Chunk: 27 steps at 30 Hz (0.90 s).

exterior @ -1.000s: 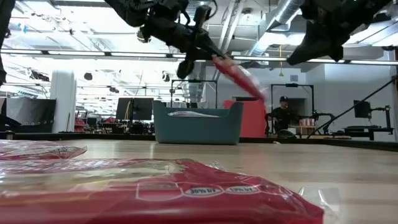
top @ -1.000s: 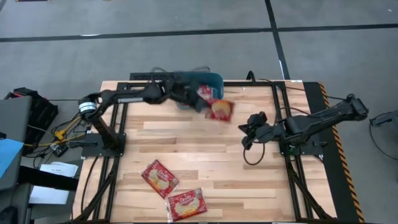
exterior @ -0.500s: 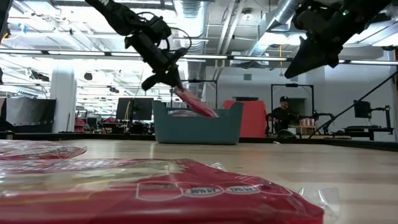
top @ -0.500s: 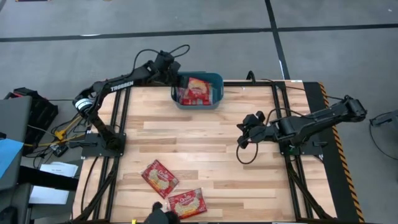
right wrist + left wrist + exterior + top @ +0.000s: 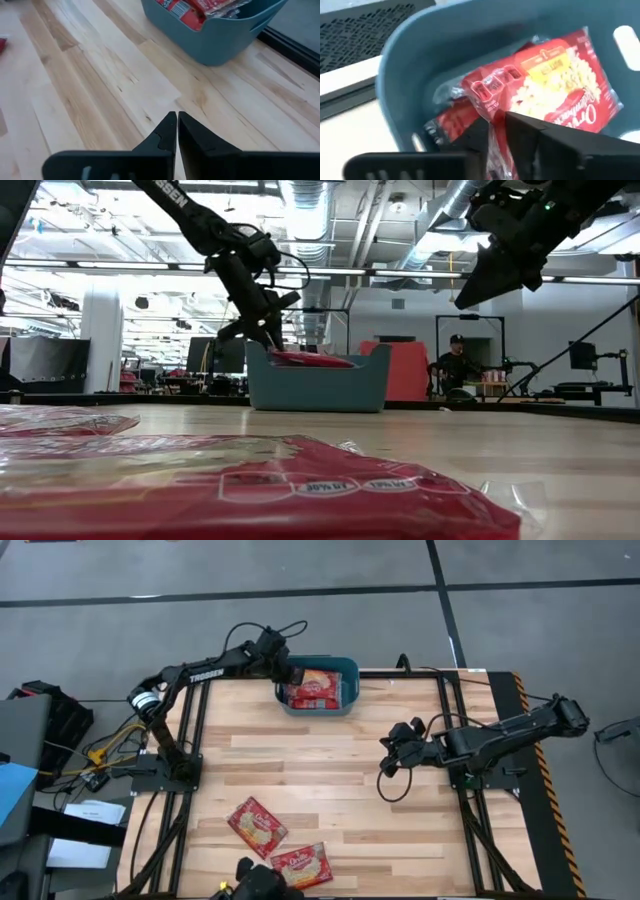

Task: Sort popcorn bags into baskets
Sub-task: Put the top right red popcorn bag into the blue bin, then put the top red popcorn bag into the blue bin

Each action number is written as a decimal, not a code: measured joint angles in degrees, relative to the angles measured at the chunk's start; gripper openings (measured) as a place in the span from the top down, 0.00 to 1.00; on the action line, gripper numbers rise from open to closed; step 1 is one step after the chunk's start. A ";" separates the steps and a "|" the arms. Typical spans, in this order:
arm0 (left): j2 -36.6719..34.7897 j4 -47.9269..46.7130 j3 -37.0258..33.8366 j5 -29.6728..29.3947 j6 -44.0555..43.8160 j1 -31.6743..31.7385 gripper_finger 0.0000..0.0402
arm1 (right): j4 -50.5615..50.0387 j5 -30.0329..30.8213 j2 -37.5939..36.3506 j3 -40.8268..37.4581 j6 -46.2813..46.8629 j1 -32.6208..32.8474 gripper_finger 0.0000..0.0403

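left hand (image 5: 287,671) at teal basket (image 5: 344,667) rim, fingers pinched on top popcorn bag (image 5: 315,687) lying inside | right hand (image 5: 388,753) closed, empty, above mid table (image 5: 320,770) | two bags (image 5: 257,824) near front edge

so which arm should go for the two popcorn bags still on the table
Probably the right. Its pincer hangs shut and empty over mid-table, nearer the two loose popcorn bags, while the left pincer is at the teal basket, shut on a bag there.
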 joint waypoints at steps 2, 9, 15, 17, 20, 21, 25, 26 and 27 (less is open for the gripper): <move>0.00 0.33 0.00 0.95 -0.06 0.88 0.81 | -0.03 0.00 0.02 0.00 0.00 0.06 0.89; -0.12 -2.19 0.04 11.58 1.11 3.84 0.52 | 0.09 -0.04 0.02 0.00 -0.01 0.06 0.89; -4.77 -16.35 0.04 27.22 7.32 5.57 0.40 | 0.11 -1.68 0.19 0.00 -1.07 0.75 0.89; -7.80 -24.06 0.04 25.29 12.59 4.34 0.39 | 0.03 -1.68 0.79 0.00 -1.07 1.01 0.89; -13.02 -33.40 0.04 18.02 16.96 1.59 0.39 | 0.47 -1.63 1.79 0.00 -1.07 1.26 0.89; -14.88 -35.77 0.04 15.92 17.22 0.33 0.39 | 0.33 -1.69 2.32 0.00 -1.07 1.26 0.89; -23.17 -40.09 -1.48 12.71 14.63 -8.24 0.39 | 1.21 -3.23 4.64 0.00 -1.09 1.26 0.90; -25.30 -40.18 -2.72 12.16 13.13 -11.43 0.39 | 1.50 -3.57 5.35 0.00 -1.09 1.26 0.89; -27.45 -40.08 -4.41 11.17 11.09 -14.70 0.39 | 2.15 -4.06 6.06 0.00 -1.09 1.26 0.89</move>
